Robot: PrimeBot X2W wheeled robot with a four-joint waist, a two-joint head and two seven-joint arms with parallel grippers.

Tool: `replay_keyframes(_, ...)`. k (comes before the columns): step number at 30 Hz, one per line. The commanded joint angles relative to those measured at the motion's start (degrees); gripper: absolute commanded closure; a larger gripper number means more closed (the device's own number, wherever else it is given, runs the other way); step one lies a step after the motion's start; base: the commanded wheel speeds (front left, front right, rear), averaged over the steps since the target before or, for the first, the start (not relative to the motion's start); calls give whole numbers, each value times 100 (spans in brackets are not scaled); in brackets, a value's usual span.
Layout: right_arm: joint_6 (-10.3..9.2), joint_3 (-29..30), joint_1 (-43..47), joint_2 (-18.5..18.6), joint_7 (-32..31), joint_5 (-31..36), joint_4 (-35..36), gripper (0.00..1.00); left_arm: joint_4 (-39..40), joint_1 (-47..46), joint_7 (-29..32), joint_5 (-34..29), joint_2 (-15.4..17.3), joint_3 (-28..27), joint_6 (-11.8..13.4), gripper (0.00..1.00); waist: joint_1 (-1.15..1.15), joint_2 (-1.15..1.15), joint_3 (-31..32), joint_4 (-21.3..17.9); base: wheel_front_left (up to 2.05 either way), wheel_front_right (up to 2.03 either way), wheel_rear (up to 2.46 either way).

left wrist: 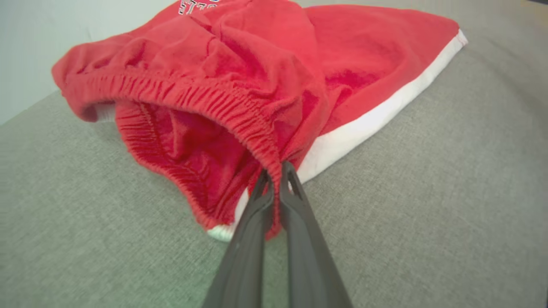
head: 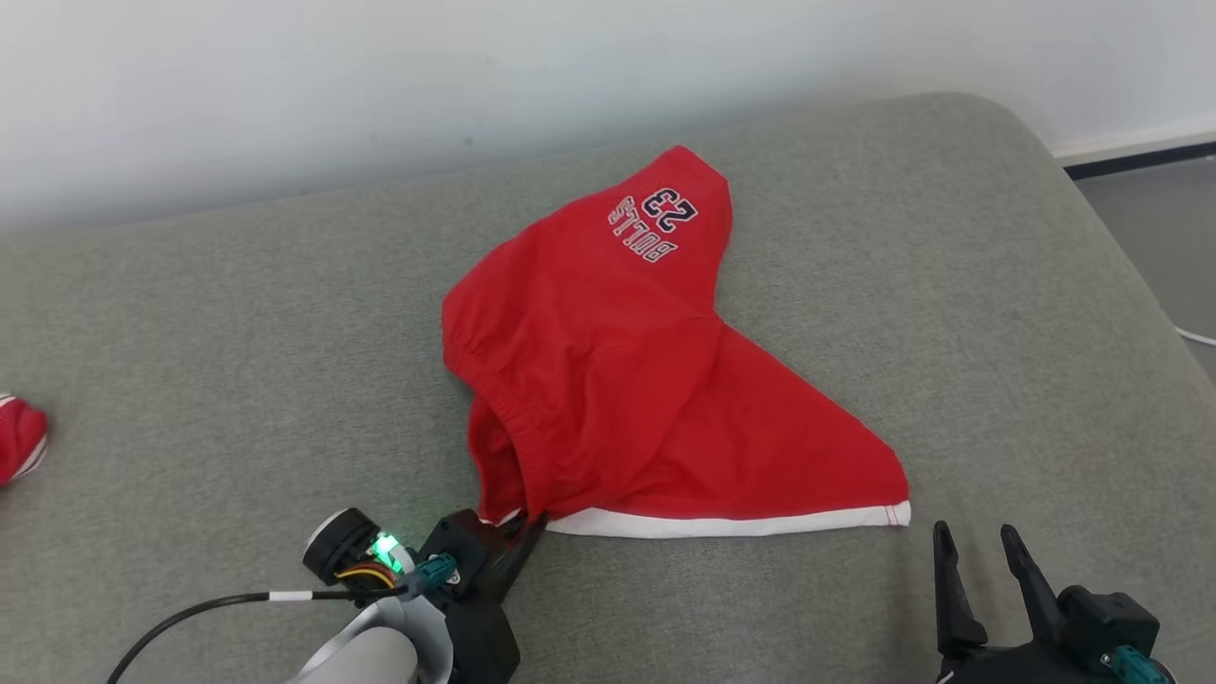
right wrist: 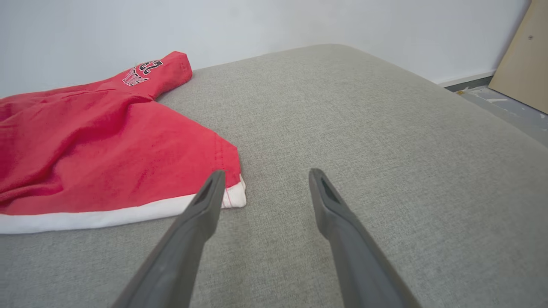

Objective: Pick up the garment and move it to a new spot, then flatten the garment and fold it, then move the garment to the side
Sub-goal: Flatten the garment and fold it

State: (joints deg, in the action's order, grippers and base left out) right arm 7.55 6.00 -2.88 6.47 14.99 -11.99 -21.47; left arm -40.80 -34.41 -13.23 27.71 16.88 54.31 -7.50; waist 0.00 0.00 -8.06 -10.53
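Pinching elastic waistband of red garment in left gripper, clenched tight, toward front edge of grey cushion. Holding right gripper spread, empty, just beside white hem corner. Best: clamp that corner too, lift both evenly, avoid bunching.

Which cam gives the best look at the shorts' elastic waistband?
Left wrist view: the waistband is close up, gathers clear, with the left gripper shut on it. Head view shows it small, as a puckered edge on the shorts' left. Right wrist view faces the white hem instead.
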Motion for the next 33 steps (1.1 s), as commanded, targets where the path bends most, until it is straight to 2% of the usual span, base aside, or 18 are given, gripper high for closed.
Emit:
replay_keyframes(1,-13,-4,66,-25,29,6,7,0,66,12,-57,29,-15,-7,8,100,0,0,87,119,0,0,0)
replay_keyframes(9,-13,-8,223,-26,29,-71,-22,0,1207,623,-180,304,145,-235,108,100,0,0,269,686,0,0,0)
replay_keyframes(17,-13,-64,206,-28,28,-32,-15,0,2380,1501,-60,592,556,-396,601,100,0,0,293,1019,0,0,0)
replay_keyframes(26,-13,-204,75,93,28,-41,-60,0,2623,1478,20,585,737,-485,794,100,0,0,204,838,0,0,0)
replay_keyframes(33,-13,-214,-45,162,28,-53,-130,0,2025,1040,-74,574,657,-646,658,100,0,0,31,486,0,0,0)
